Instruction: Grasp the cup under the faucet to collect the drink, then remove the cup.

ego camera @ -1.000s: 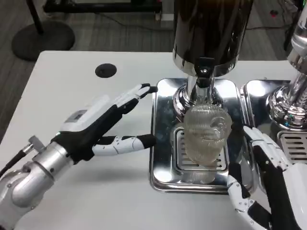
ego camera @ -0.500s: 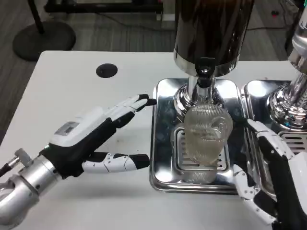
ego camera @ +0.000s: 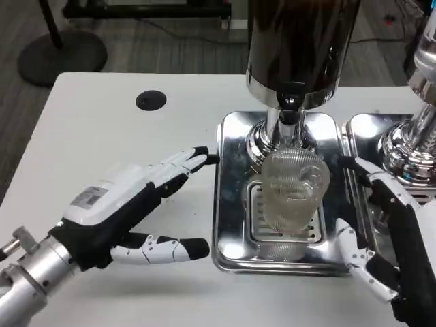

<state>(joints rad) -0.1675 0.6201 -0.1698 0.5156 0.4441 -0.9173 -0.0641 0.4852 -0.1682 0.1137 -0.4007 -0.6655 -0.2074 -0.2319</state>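
Right hand (ego camera: 392, 245) fingers (ego camera: 357, 165) are spread apart just beside the cup (ego camera: 294, 191), grasping nothing. Left hand (ego camera: 119, 208) fingers (ego camera: 184, 160) are also released, above the worktop (ego camera: 102, 136). The cup stands on the tray (ego camera: 228, 204) under the faucet (ego camera: 289, 112).

The setting is presenting as a robotics test lab staged as a drinks station. A white worktop (ego camera: 136, 143) with a black cable grommet (ego camera: 150, 101) is standing on grey wood-pattern flooring (ego camera: 157, 51), well beyond the fingers (ego camera: 187, 161). A round black stand base (ego camera: 63, 56) is sitting on that floor, and black equipment framing (ego camera: 146, 8) is showing beyond it. A dark-bodied chrome beverage dispenser (ego camera: 296, 48) is occupying a polished steel drip tray (ego camera: 235, 204) just beside the fingers; a second chrome dispenser (ego camera: 419, 129) is standing farther along.
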